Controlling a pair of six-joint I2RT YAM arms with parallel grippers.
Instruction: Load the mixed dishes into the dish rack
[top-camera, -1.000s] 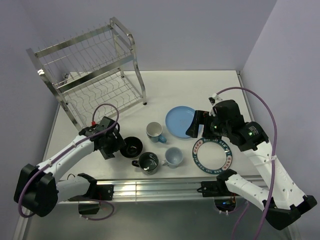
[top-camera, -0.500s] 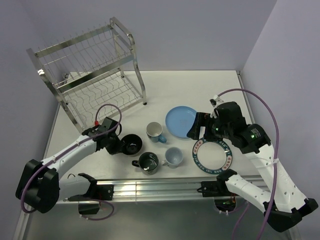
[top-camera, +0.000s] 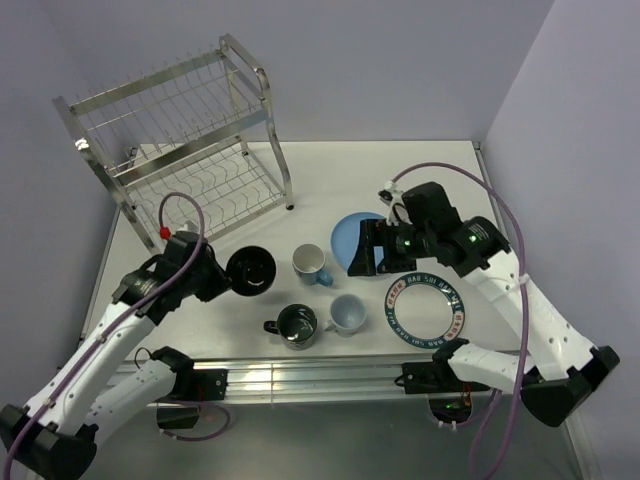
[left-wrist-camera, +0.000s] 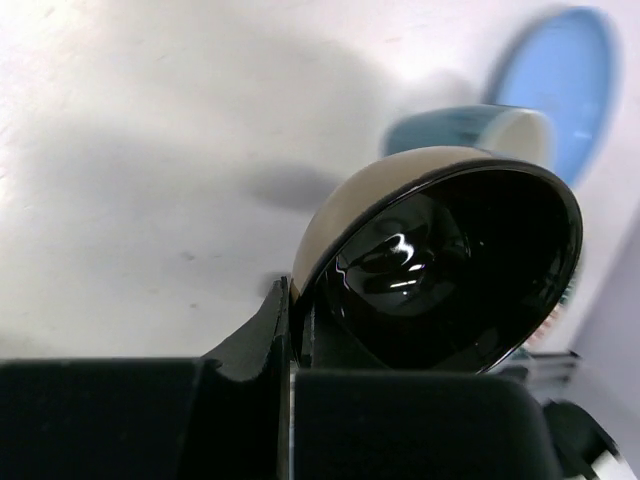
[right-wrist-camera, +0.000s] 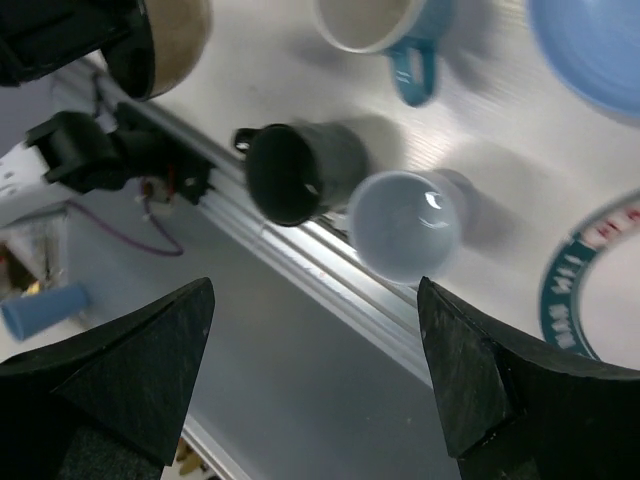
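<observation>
My left gripper (top-camera: 228, 278) is shut on the rim of the black-and-tan bowl (top-camera: 251, 270), which hangs tilted above the table; in the left wrist view the jaws pinch the bowl (left-wrist-camera: 450, 260) at its lower left rim. My right gripper (top-camera: 368, 258) is open and empty, above the left edge of the light-blue plate (top-camera: 352, 232). In the right wrist view the right gripper (right-wrist-camera: 314, 286) hovers over the dark mug (right-wrist-camera: 295, 170) and pale cup (right-wrist-camera: 410, 225). The blue mug (top-camera: 310, 264) and the white lettered plate (top-camera: 427, 308) rest on the table. The dish rack (top-camera: 180, 150) stands at the far left.
The dark mug (top-camera: 297, 325) and pale cup (top-camera: 347, 314) sit close to the table's near edge, by the aluminium rail (top-camera: 300, 378). Walls close the table in at the back and on both sides. A bare strip of table lies between the rack and the bowl.
My left gripper closed on the bowl's rim, lifted it off the table and tilted it. My right arm swung left, from the white plate to above the blue plate's left edge.
</observation>
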